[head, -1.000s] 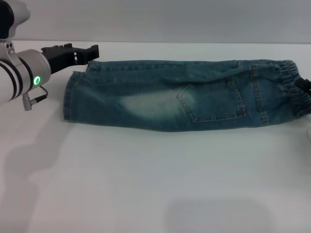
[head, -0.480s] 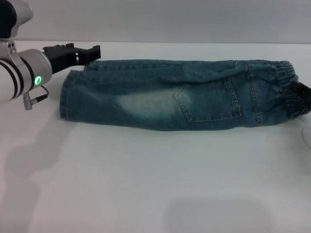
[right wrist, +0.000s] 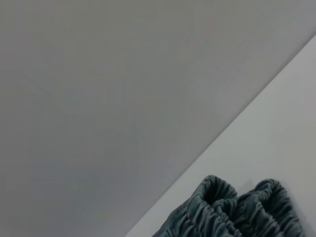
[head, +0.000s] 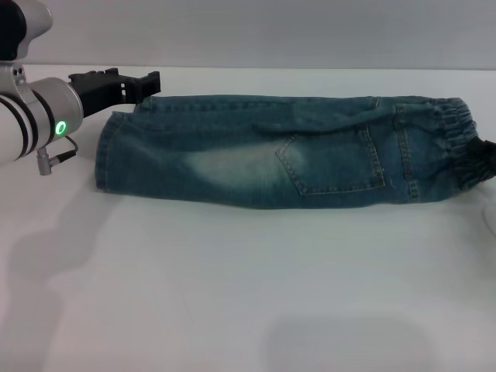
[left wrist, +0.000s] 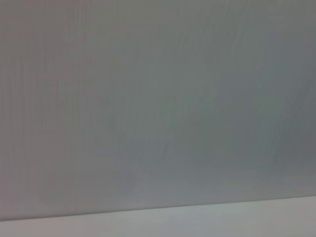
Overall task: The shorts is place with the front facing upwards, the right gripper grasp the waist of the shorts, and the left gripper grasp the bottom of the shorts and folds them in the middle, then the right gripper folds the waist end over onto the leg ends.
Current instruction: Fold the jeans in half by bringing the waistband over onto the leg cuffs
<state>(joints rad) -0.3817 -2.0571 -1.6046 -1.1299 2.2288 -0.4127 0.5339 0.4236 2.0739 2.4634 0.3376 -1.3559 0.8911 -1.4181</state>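
Note:
The blue-green denim shorts [head: 263, 151] lie folded lengthwise across the far half of the white table, showing a stitched pocket and one pale faded patch. The gathered waist [head: 457, 132] is at the right; its ruched band [right wrist: 232, 210] also shows close up in the right wrist view. The straight leg hems [head: 105, 155] are at the left. My left gripper [head: 143, 84] hovers at the far corner of the hems, its tip well above the cloth. A black shape at the right edge, against the waist, seems to be my right gripper [head: 490, 159].
White table [head: 248, 294] stretches in front of the shorts. A grey wall [left wrist: 158, 98] rises behind the table's far edge. The left arm's silver wrist with its green light [head: 59, 128] hangs over the table's left side.
The shorts slid slightly to the left and the waist end settled flatter. The black shape at the waist drew back toward the right edge. The left gripper barely moved.

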